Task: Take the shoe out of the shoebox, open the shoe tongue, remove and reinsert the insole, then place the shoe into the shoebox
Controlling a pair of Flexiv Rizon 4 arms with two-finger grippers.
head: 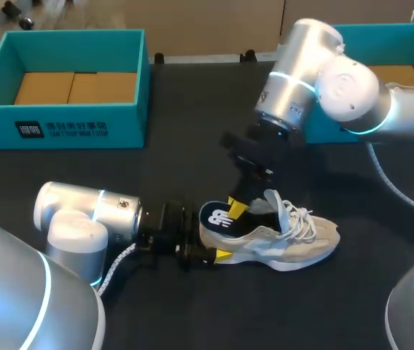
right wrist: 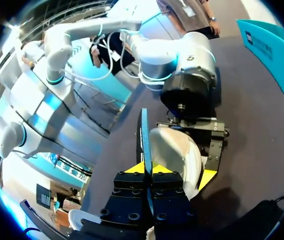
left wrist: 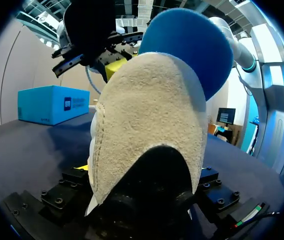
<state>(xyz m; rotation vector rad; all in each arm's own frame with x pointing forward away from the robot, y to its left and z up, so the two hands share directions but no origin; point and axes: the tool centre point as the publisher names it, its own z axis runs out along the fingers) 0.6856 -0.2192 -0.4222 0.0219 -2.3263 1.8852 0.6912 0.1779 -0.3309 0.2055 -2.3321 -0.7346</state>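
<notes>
Have the shoe point(head: 280, 240) standing on its sole on the dark table point(head: 192, 146), just toward 6 o'clock of the middle in the head view, toe to 3 o'clock and heel to 9 o'clock. Gripping its heel with the left gripper point(head: 202, 239), set low at 9 o'clock of the shoe, jaws clamped on the heel from both sides, one yellow tip point(head: 224, 255) showing against the sole on the 6 o'clock side. Pinching the dark blue insole point(head: 217, 216) with the right gripper point(head: 239, 207), hung at 12 o'clock of the shoe's opening, jaws pressed together on the thin sheet. Holding that insole upright, round end above the heel, lower part down inside the shoe. See the tongue point(head: 272, 198) raised toward 12 o'clock and the white laces point(head: 303, 222) over the front. From the left wrist, see the pale heel filling the space between the fingers, blue insole end above it. From the right wrist, see the insole edge-on as a thin line between the two yellow tips, the shoe just ahead. Have one open teal shoebox point(head: 68, 120) at 10 o'clock of the table, brown cardboard point(head: 76, 87) in its bottom, well apart from the shoe, and a second teal shoebox point(head: 389, 29) at 2 o'clock, partly behind the right arm point(head: 338, 80).
</notes>
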